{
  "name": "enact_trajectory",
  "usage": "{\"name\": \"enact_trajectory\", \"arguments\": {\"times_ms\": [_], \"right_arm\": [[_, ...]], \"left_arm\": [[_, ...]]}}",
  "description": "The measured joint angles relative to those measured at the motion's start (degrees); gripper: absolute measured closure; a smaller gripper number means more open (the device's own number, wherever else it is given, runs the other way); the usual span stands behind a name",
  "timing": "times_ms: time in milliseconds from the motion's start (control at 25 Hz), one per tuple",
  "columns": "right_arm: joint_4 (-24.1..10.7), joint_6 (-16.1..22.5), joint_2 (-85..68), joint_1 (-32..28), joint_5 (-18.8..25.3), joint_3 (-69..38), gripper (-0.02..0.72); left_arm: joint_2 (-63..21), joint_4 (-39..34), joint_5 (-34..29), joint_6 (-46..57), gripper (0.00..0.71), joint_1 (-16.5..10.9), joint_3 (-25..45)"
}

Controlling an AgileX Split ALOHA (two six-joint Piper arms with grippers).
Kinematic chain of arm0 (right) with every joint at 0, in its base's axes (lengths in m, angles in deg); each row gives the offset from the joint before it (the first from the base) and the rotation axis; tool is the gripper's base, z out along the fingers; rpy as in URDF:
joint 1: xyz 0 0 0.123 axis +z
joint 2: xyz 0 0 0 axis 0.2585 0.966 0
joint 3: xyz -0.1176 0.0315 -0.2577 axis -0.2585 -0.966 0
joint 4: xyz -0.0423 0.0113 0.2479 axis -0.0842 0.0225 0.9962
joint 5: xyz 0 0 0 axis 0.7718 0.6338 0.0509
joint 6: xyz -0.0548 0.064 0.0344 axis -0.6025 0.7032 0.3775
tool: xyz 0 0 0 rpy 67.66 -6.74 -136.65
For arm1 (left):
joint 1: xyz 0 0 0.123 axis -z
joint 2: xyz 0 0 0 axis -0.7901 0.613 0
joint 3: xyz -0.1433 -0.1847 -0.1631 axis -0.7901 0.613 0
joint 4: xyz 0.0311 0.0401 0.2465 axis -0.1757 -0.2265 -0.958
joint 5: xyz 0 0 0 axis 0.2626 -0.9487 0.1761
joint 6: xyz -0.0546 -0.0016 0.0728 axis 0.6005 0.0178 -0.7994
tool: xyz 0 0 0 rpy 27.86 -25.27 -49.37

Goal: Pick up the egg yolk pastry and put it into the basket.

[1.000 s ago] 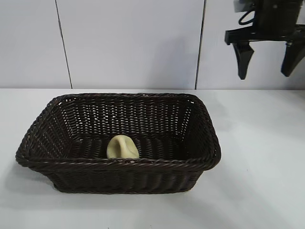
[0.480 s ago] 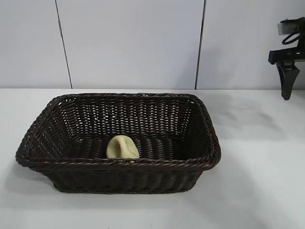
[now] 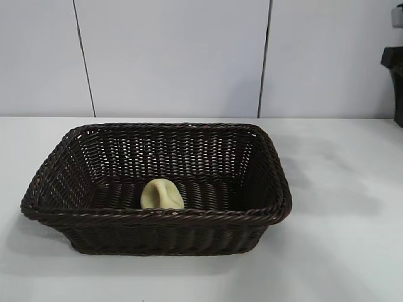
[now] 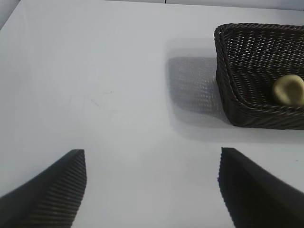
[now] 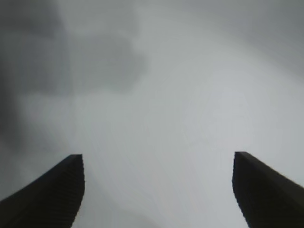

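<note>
Surface: white matte table (image 3: 340,251) fills the foreground of the exterior view and runs back to the wall; soft grey shadows lie on it to the right of the basket and under the basket's near edge.
Basket: dark brown woven wicker basket (image 3: 157,217) stands on the table left of centre, its braided rim unbroken all round and its sides sloping inward toward the bottom.
Egg yolk pastry: pale yellow rounded egg yolk pastry (image 3: 162,194) rests on the basket floor close to the near wall, partly hidden by the near rim; its top shows a soft dent.
Left gripper: left gripper (image 4: 152,187) shows only in its own wrist view, fingers spread wide with bare table between them, holding nothing; the basket and pastry lie well apart from it, off to one side.
Right gripper: right gripper (image 5: 159,187) hangs above bare table with its fingers set wide and nothing between them; in the exterior view only a dark sliver of the right arm (image 3: 397,82) shows at the right edge, well apart from the basket.
Room: pale panelled wall (image 3: 176,56) rises behind the table, split by two thin dark vertical seams.
</note>
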Motion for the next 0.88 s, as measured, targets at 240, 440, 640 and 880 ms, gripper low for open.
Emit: {"name": "enact_trajectory", "arguments": {"times_ms": [240, 440, 640, 880], "right_arm": [[0.8, -0.9, -14.5, 0.0, -1.8, -13.1, 0.093], [0.8, -1.6, -27.4, 0.0, -5.2, -25.9, 0.093], [0.8, -2.5, -42.4, 0.0, -8.4, -35.4, 0.093], [0.8, -2.5, -56.3, 0.0, -8.2, -39.7, 0.093]], "left_arm": [[0.0, 0.0, 0.0, 0.0, 0.150, 0.0, 0.0], [0.0, 0.0, 0.0, 0.0, 0.150, 0.0, 0.0], [0.0, 0.0, 0.0, 0.0, 0.150, 0.0, 0.0], [0.0, 0.0, 0.0, 0.0, 0.150, 0.0, 0.0]]}}
